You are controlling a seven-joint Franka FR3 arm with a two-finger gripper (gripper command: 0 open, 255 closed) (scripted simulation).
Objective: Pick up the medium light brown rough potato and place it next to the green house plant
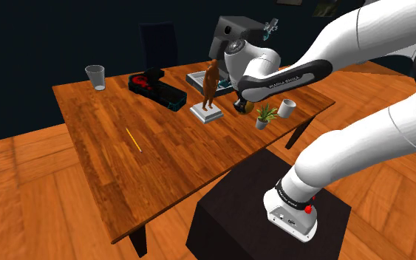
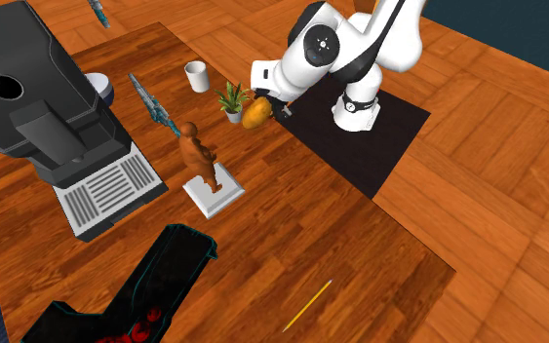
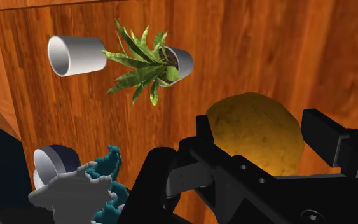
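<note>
Over the brown wood table (image 1: 125, 170), the gripper (image 3: 259, 127) is squeezed tight on the potato (image 2: 254, 115), so lower it softly beside the green plant (image 3: 147, 67) without bumping it

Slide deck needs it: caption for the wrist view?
Black gripper clasping a brown potato over a wooden table, near a potted plant and white cup.

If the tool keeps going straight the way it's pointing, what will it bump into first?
Probably the bare table, and the potato in the tool would touch first. The plant sits off to the side of that line, though depth is hard to judge.
</note>
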